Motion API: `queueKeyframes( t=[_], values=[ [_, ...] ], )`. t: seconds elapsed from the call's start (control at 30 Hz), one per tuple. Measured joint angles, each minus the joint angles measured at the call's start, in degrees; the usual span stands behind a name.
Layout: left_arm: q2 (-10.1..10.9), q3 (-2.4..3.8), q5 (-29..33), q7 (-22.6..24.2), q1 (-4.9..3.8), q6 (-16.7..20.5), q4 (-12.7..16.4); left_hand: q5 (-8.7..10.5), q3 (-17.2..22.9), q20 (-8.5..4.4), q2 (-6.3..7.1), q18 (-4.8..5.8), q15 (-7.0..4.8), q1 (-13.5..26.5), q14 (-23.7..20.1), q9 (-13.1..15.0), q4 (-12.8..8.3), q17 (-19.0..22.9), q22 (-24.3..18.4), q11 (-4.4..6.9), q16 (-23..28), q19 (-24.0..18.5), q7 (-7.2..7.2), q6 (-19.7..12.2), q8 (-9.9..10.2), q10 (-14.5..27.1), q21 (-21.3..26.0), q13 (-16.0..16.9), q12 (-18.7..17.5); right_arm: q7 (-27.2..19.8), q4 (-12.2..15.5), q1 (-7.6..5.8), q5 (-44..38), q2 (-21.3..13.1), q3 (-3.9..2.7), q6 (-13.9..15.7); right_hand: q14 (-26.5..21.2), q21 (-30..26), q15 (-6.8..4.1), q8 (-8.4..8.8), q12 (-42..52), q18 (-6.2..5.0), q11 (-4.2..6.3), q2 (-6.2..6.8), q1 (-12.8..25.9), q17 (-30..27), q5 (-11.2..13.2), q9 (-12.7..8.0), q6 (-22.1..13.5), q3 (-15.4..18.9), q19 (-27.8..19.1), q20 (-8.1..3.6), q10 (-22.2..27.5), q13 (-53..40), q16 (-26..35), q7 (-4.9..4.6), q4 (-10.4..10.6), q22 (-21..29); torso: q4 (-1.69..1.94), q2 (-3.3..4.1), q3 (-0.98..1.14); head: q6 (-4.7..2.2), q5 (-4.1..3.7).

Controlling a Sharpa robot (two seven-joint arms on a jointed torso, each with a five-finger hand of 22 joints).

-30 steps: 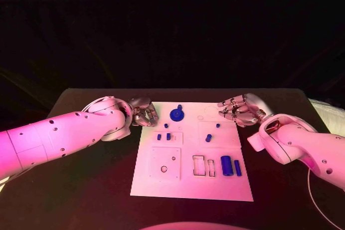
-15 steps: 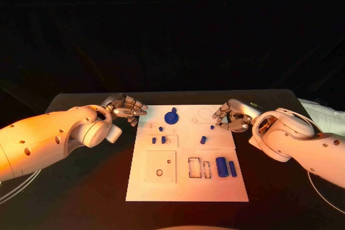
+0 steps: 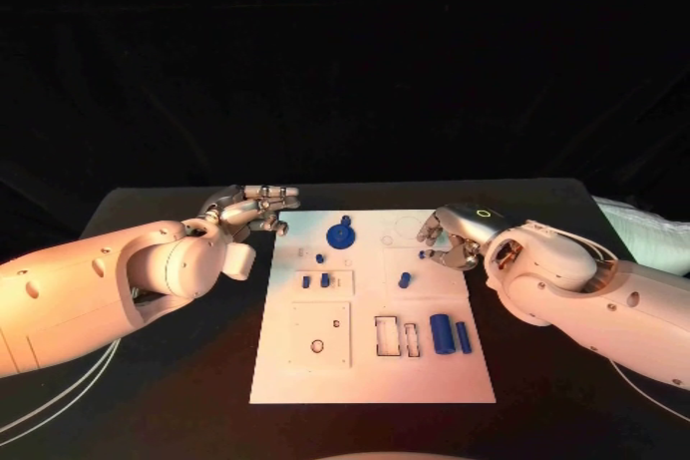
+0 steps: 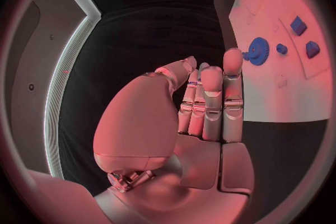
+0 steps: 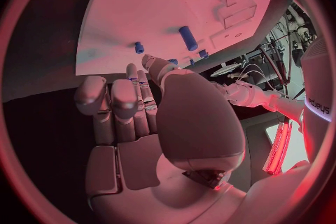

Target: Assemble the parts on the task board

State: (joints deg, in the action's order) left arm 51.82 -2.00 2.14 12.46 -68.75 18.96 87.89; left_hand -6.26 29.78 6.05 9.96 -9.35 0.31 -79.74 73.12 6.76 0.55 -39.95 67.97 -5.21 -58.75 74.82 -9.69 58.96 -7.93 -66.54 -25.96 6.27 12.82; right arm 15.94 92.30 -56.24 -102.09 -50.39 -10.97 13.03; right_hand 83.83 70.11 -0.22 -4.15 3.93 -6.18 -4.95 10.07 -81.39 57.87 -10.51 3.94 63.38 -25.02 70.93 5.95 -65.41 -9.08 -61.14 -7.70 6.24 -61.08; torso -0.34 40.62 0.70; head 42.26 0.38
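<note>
Both hands are clear of the white board (image 3: 371,380) (holding nothing): left hand (image 3: 256,208) fingers loosely apart, right hand (image 3: 450,238) curled in.

A black table (image 3: 172,380) stands before a dark curtain (image 3: 345,81), with white cables (image 3: 58,385) lying on the table near its left edge

Black table (image 3: 172,380) carrying the white task board (image 3: 371,375), lying flat at mid-table, long side running away from the robot. Bare black surface showing on both sides of the board and beyond its far edge — white cable (image 3: 58,385) trailing at the near left corner.
</note>
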Motion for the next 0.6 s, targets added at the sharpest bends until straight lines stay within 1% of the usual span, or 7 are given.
queueKeyframes(
  t=[0.03, 0.13, 0.2, 0.3, 0.37, 0.47, 0.6],
  values=[
    [0.0, 0.0, 0.58, 0.29, 0.0, -0.02, 0.1, 0.0, -0.09, 0.0, 0.0, 0.0, 0.0, 0.0, 0.0, 0.0, -0.09, 0.01, 0.0, 0.0, 0.0, 0.0, 0.0, 0.0, 0.0, 0.0, 0.0, 0.0, 0.0, 0.14, -0.12, 0.1, -0.21, 0.17, 0.04, -0.26, 0.0, 0.04, 0.0, 0.0, -0.08, 0.0, -0.07, 0.0, 0.0, 0.0, 0.0, 0.0, 0.0, -0.16, 0.0, 0.0, 0.11, 0.14, 0.0, 0.0, 0.02, -0.09, 0.0, 0.0, 0.0, 0.02, 0.04],
    [0.02, -0.02, 1.96, 1.06, 0.03, -0.04, 0.34, 0.0, -0.16, 0.0, 0.0, 0.0, -0.18, 0.0, -0.19, 0.0, -0.16, 0.12, -0.15, 0.0, 0.0, 0.0, 0.0, 0.0, 0.0, 0.0, 0.31, 0.0, 0.0, 0.5, -0.4, 0.41, -0.68, 0.51, 0.14, -1.12, 0.0, 0.23, 0.0, 0.0, -0.08, 0.0, 0.17, 0.0, 0.0, -0.1, 0.0, 0.0, 0.0, -0.22, 0.0, 0.0, 0.36, 0.54, 0.0, 0.0, 0.08, -0.12, -0.04, 0.0, 0.01, 0.05, 0.18],
    [0.06, -0.02, 2.56, 1.47, 0.03, -0.02, 0.46, 0.0, -0.3, 0.0, -0.23, -0.01, 0.0, 0.23, -0.4, 0.0, -0.01, 0.12, -0.15, 0.0, 0.0, 0.0, 0.0, 0.0, -0.23, 0.01, 0.31, 0.05, 0.0, 0.73, -0.59, 0.53, -0.9, 0.62, 0.17, -1.75, 0.0, 0.23, 0.0, 0.1, -0.08, 0.0, -0.05, 0.0, 0.0, -0.18, 0.0, 0.0, 0.0, -0.22, 0.0, 0.0, 0.61, 0.85, 0.0, 0.0, 0.08, -0.12, -0.07, 0.01, 0.03, 0.1, 0.24],
    [0.13, -0.02, 3.18, 1.89, 0.03, 0.04, 0.64, 0.0, -0.3, -0.2, -0.23, -0.01, 0.0, 0.23, -0.4, -0.01, -0.01, 0.19, -0.23, 0.0, 0.0, -0.2, 0.0, -0.01, -0.23, 0.01, 0.31, 0.05, 0.27, 1.07, -0.81, 0.6, -1.16, 0.69, 0.18, -2.51, 0.0, 0.23, 0.0, 0.2, -0.08, 0.0, -0.22, 0.44, 0.02, -0.24, 0.33, 0.0, -0.21, -0.22, 0.0, 0.0, 0.99, 1.33, 0.0, -0.18, 0.08, -0.12, -0.1, 0.02, 0.07, 0.17, 0.31],
    [0.2, -0.02, 3.54, 2.15, 0.03, 0.09, 0.81, 0.0, -0.3, -0.2, -0.23, -0.01, 0.0, 0.22, -0.4, -0.01, -0.01, 0.19, -0.23, 0.0, 0.0, -0.2, 0.0, -0.01, -0.23, 0.01, 0.31, 0.05, 0.27, 1.33, -1.01, 0.65, -1.46, 0.83, 0.21, -3.04, 0.0, 0.23, 0.0, 0.2, -0.08, 0.0, -0.12, 0.44, 0.01, -0.34, 0.33, 0.0, -0.22, -0.22, 0.0, 0.0, 1.08, 1.5, 0.0, -0.18, 0.08, -0.12, -0.1, 0.02, 0.07, 0.22, 0.34],
    [0.24, -0.02, 3.89, 2.41, 0.03, 0.17, 1.0, 0.0, -0.54, -0.2, -0.23, -0.01, 0.0, 0.22, -0.4, -0.01, -0.25, 0.36, -0.34, 0.0, 0.0, -0.2, 0.0, -0.01, -0.23, 0.01, 0.58, 0.06, 0.27, 1.61, -1.25, 0.69, -2.0, 1.17, 0.27, -3.45, 0.19, 0.23, 0.2, 0.26, -0.08, 0.0, -0.12, 0.44, 0.01, -0.35, 0.33, -0.02, -0.22, -0.37, 0.0, 0.0, 1.08, 1.63, 0.0, -0.18, 0.23, -0.12, -0.09, 0.02, 0.07, 0.23, 0.34],
    [0.24, -0.03, 4.19, 2.6, 0.04, 0.26, 1.16, 0.0, -0.66, -0.2, -0.23, -0.01, 0.0, 0.22, -0.4, -0.06, -0.13, 0.44, -0.43, 0.0, 0.0, -0.2, 0.01, -0.01, -0.23, 0.01, 0.67, 0.11, 0.27, 1.78, -1.49, 0.74, -2.65, 1.72, 0.44, -3.59, 0.19, 0.23, 0.2, 0.31, -0.08, 0.0, -0.12, 0.44, 0.01, -0.35, 0.33, -0.07, -0.23, -0.53, 0.2, 0.2, 1.08, 1.89, 0.0, -0.18, 0.08, -0.12, -0.08, 0.03, 0.1, 0.19, 0.36]
  ],
)
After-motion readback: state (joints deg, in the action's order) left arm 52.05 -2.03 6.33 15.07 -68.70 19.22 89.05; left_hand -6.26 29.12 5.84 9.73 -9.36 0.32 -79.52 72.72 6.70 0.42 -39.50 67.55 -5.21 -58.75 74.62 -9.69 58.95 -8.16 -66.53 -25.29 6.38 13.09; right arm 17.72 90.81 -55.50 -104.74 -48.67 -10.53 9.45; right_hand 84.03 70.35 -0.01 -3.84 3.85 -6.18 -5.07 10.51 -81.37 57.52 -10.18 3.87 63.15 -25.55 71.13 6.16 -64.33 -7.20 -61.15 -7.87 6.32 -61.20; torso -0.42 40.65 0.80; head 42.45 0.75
